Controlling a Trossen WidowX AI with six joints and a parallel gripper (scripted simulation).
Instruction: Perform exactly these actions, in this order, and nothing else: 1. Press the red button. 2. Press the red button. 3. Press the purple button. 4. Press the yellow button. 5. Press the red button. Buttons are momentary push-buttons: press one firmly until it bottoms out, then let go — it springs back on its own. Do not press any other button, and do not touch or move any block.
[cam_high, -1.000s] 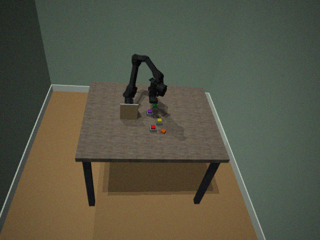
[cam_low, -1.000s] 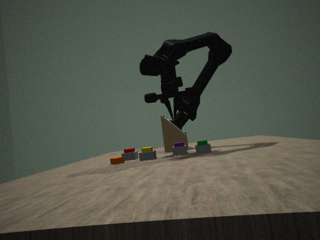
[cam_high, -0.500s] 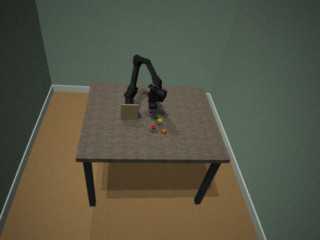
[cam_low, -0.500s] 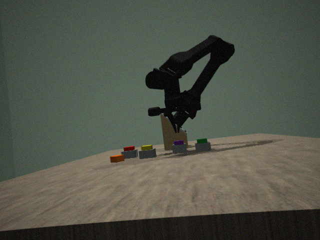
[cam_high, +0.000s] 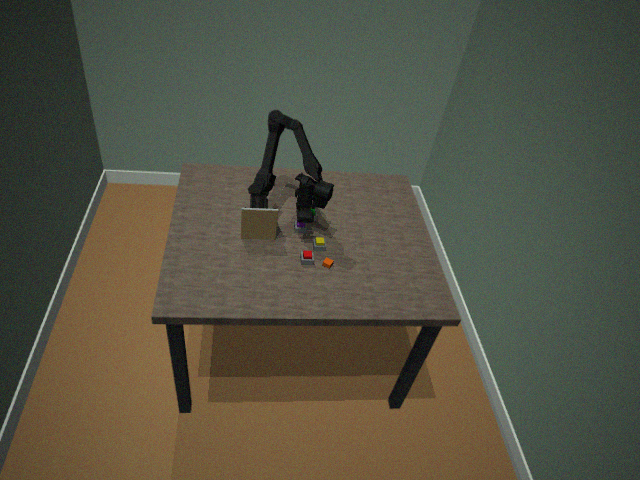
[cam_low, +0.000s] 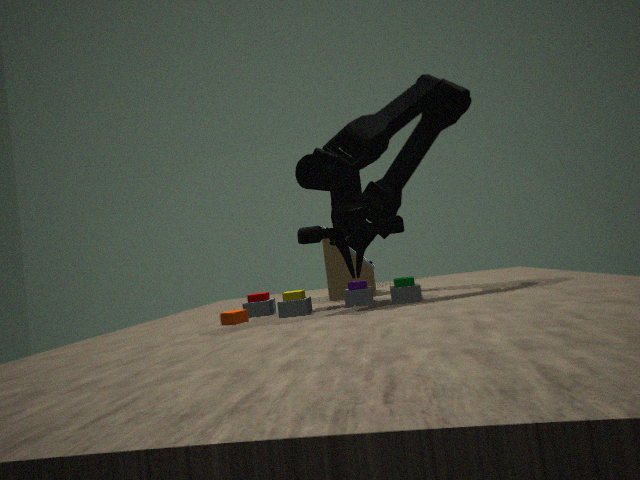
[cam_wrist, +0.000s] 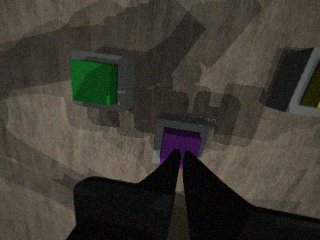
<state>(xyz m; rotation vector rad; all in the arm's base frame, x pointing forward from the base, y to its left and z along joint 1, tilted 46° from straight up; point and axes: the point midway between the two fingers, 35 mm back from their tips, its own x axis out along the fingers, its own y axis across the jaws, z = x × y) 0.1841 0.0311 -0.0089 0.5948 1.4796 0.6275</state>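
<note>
I hold the black two-fingered gripper (cam_low: 356, 276) (cam_wrist: 181, 155) nearly closed, nothing between its tips, just above the square purple plastic button (cam_high: 300, 225) (cam_low: 357, 285) (cam_wrist: 180, 143) on its grey housing — best centre first, push straight down until it bottoms, then lift cleanly.

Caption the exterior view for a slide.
Closed gripper poised just above the purple button, between the yellow and green buttons.

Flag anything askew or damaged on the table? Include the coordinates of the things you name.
Nothing looks damaged or spilled. Only mild oddity: the orange block (cam_high: 328, 262) (cam_low: 234, 317) sits turned at an angle beside the red button (cam_high: 307, 254) (cam_low: 258, 297); it looks harmless.
</note>
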